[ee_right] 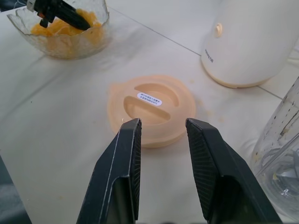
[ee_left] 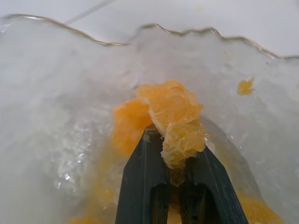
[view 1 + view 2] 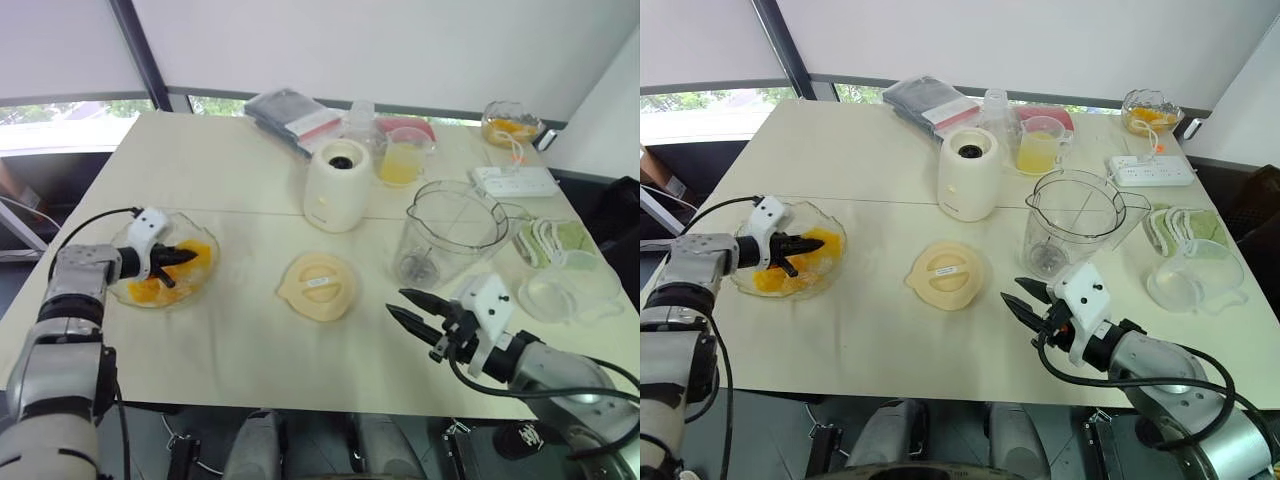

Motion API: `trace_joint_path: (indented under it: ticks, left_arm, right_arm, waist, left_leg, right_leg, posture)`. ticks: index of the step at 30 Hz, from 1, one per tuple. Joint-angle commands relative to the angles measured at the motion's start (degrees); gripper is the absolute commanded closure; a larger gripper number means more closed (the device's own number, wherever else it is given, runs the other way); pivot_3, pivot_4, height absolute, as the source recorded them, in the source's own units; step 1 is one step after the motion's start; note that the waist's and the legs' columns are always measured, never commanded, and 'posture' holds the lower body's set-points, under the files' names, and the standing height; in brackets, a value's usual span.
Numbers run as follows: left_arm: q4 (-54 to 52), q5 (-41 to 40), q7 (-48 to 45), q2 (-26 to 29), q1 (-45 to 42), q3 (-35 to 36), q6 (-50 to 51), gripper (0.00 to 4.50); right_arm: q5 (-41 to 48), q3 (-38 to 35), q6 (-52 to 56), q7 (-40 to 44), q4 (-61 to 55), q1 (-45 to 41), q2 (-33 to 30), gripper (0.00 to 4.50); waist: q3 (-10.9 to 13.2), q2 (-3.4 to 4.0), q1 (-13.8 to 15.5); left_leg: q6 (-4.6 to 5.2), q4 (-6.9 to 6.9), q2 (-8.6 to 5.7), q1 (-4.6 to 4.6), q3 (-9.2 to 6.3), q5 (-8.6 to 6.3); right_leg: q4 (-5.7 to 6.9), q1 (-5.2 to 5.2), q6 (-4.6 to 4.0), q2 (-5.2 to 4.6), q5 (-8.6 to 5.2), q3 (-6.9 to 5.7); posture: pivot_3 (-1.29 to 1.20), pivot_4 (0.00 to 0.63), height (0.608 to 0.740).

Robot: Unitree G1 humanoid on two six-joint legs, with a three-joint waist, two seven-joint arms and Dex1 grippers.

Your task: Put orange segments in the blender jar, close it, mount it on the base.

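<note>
At the table's left stands a scalloped glass bowl (image 3: 207, 278) with orange segments (image 3: 148, 291) in it. My left gripper (image 3: 190, 256) reaches into the bowl and is shut on one orange segment (image 2: 175, 116), held at the fingertips just above the others. The clear blender jar (image 3: 450, 235) stands open-topped at the right of centre. Behind the middle sits the cream base (image 3: 338, 185). The flat cream lid (image 3: 317, 285) lies between bowl and jar. My right gripper (image 3: 405, 308) hovers open over the table's front right, pointing toward the lid (image 1: 149, 107), with nothing between its fingers.
A cup of yellow juice (image 3: 402, 158) stands behind the jar. A white power strip (image 3: 515, 181), a second small bowl of orange pieces (image 3: 510, 125) and a clear container (image 3: 570, 285) occupy the right side. A dark pouch (image 3: 290, 112) lies at the back.
</note>
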Motion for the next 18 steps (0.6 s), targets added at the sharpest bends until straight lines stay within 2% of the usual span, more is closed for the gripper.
trace_joint_path:
  ticks: [1,8,18]
  left_arm:
    - [-6.4,-4.7,-1.1,0.7,1.0,3.9,1.9,4.35]
    - [-16.7,-9.1,-0.5,0.5,3.5,6.5,5.8,4.35]
    - [-32.2,-13.7,1.2,-0.9,2.3,6.0,16.5,4.35]
  right_arm:
    - [-0.4,-0.6,-1.8,1.2,0.6,-0.8,-0.3,2.96]
    - [-1.2,-1.3,-2.9,3.8,3.4,-1.3,-1.1,2.96]
    - [-2.0,-2.0,-3.8,6.8,6.5,-2.6,-2.2,2.96]
  waist:
    - [0.0,-0.01,0.0]
    - [0.0,-0.02,0.1]
    - [0.0,-0.02,0.1]
  left_leg:
    - [0.0,0.0,0.0,0.0,0.0,0.0]
    - [0.0,0.01,0.0,-0.02,-0.01,0.0]
    - [0.0,0.0,-0.01,-0.01,-0.02,0.0]
  right_leg:
    - [0.0,0.0,0.03,-0.01,0.01,0.0]
    - [-0.01,0.0,0.04,-0.04,0.02,-0.02]
    - [0.0,0.0,0.06,0.02,0.03,-0.02]
  posture:
    - [0.0,0.15,0.74]
    - [0.0,0.15,0.74]
    - [0.0,0.15,0.74]
